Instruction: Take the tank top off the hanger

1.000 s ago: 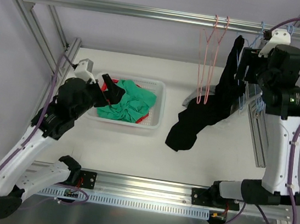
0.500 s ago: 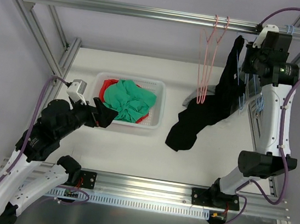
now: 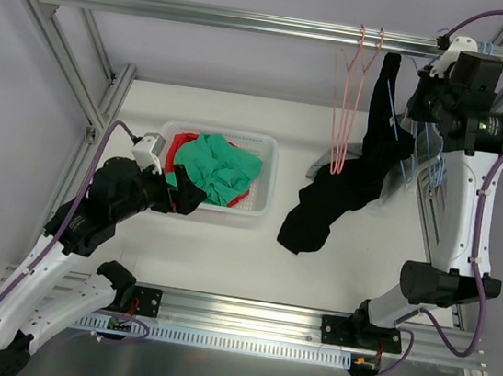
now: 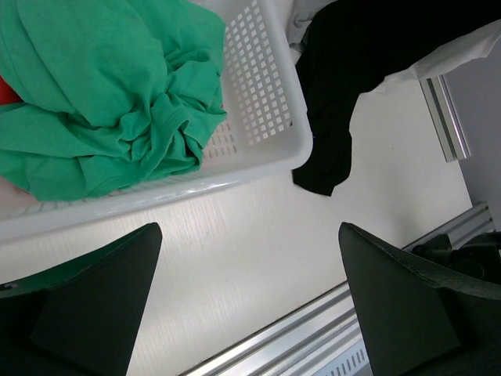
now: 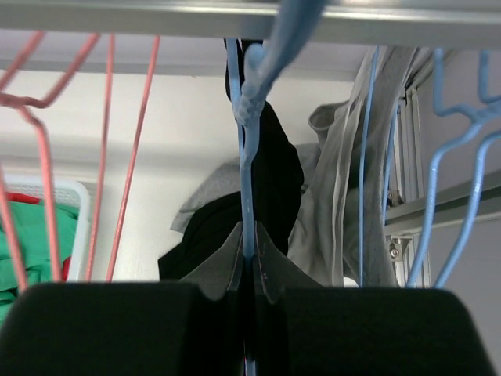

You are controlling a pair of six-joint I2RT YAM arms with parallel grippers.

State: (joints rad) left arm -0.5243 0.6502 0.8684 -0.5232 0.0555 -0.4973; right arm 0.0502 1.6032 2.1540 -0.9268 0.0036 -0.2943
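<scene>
The black tank top (image 3: 355, 178) hangs on a blue wire hanger (image 3: 392, 109) hooked over the top rail, its lower end draped down onto the white table. In the right wrist view the hanger's neck (image 5: 245, 157) runs straight down between the pressed-together pads of my right gripper (image 5: 250, 249), with the black fabric (image 5: 278, 168) behind. My right gripper (image 3: 428, 91) is shut on that hanger just under the rail. My left gripper (image 3: 189, 200) is open over the table by the basket's front edge, and nothing is between its fingers (image 4: 249, 229). The tank top's hem (image 4: 325, 168) shows past the basket corner.
A white basket (image 3: 268, 167) holds green and red clothes (image 4: 109, 102). Pink empty hangers (image 3: 347, 108) hang left of the tank top. A grey garment (image 5: 337, 211) and more blue hangers (image 5: 462, 188) hang to its right. The rail (image 3: 209, 16) runs across the back.
My right gripper moved down slightly and closed on the blue hanger's neck. The tank top's upper part shifted slightly left. My left arm drew back from over the basket to its front edge.
</scene>
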